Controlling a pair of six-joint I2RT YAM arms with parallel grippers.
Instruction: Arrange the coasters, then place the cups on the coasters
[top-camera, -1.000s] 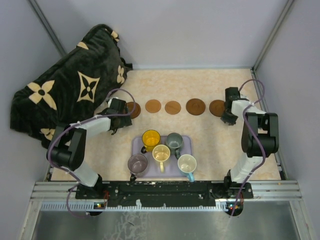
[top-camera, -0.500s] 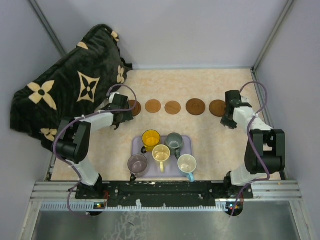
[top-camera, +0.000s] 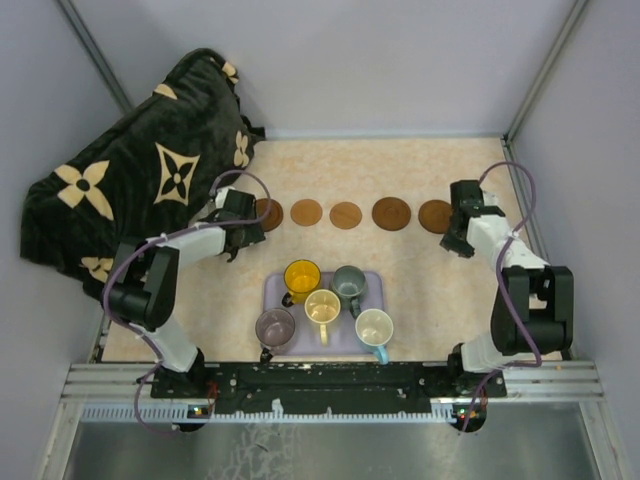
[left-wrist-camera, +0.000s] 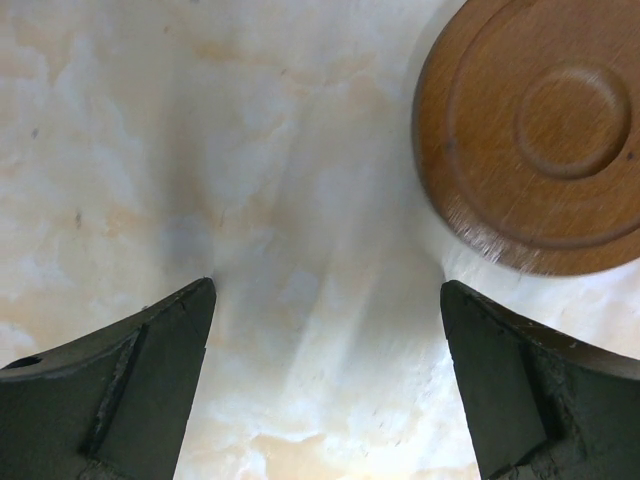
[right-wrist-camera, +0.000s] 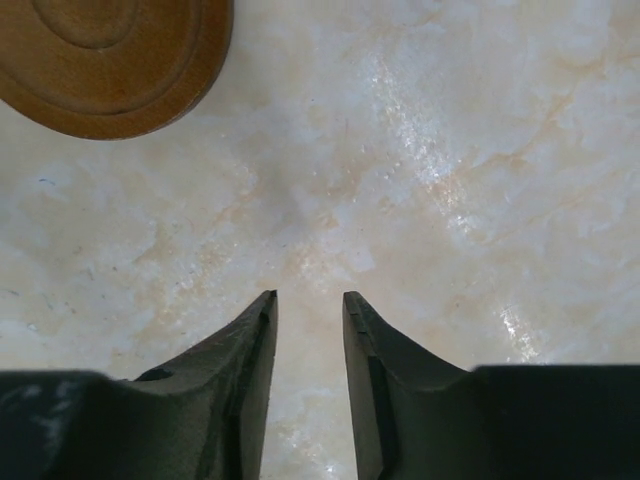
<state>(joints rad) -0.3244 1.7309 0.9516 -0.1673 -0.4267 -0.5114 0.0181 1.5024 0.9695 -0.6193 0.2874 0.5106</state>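
Note:
Five brown coasters lie in a row across the table: the leftmost (top-camera: 268, 214), then (top-camera: 307, 212), (top-camera: 346, 215), (top-camera: 391, 213) and the rightmost (top-camera: 435, 216). Five cups stand on the tray: yellow (top-camera: 301, 275), dark grey-green (top-camera: 349, 283), cream (top-camera: 322, 306), mauve-grey (top-camera: 275, 326) and white with a blue handle (top-camera: 374, 327). My left gripper (left-wrist-camera: 328, 288) is wide open over bare table, with the leftmost coaster (left-wrist-camera: 535, 130) just beyond its right finger. My right gripper (right-wrist-camera: 310, 296) is narrowly open and holds nothing; the rightmost coaster (right-wrist-camera: 110, 60) lies ahead to its left.
The lavender tray (top-camera: 375, 285) sits near the front middle. A black blanket with cream flower shapes (top-camera: 140, 170) is heaped at the back left, close behind the left arm. Grey walls close in the table on three sides.
The right gripper's jaws have parted a little, and its elbow has swung outward to the right. The left gripper has shifted slightly toward the back. The coasters and cups have not moved.

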